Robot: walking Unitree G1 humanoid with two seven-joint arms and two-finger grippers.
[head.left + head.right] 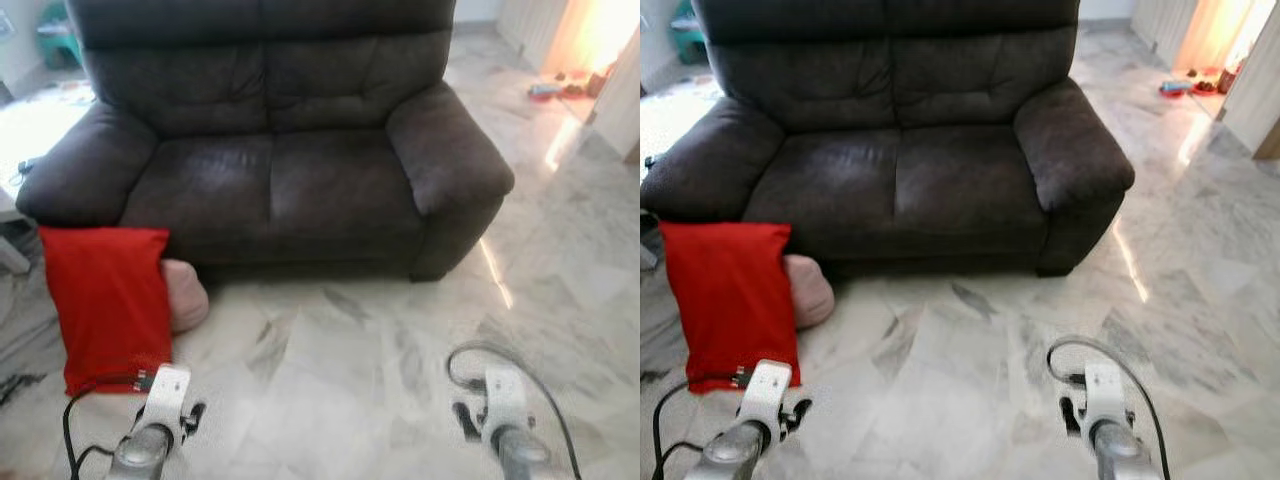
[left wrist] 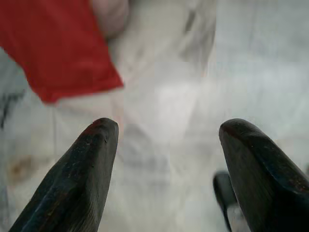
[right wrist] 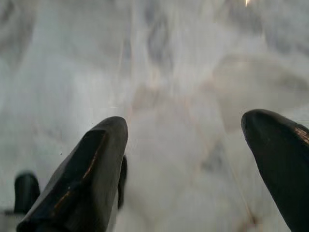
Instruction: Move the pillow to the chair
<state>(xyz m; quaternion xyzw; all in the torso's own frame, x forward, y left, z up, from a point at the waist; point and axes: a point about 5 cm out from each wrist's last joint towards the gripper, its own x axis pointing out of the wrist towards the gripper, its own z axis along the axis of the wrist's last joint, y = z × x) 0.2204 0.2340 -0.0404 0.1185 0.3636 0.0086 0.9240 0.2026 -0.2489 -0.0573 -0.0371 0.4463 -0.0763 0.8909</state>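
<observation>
Marble floor [image 1: 350, 370], dark sofa [image 1: 270, 150] behind. Red pillow [image 1: 108, 300] stands upright against its left front (long axis vertical), nearest left gripper [image 2: 164, 140]; right gripper [image 3: 186, 145] well apart. Both jaws spread, empty.

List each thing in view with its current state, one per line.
Red pillow: upright on the floor, leaning at the sofa's front corner, not held.
Pink cushion: on the floor behind the red pillow.
Sofa: seat bare.
Left hand: open, empty.
Right hand: open, empty.
</observation>
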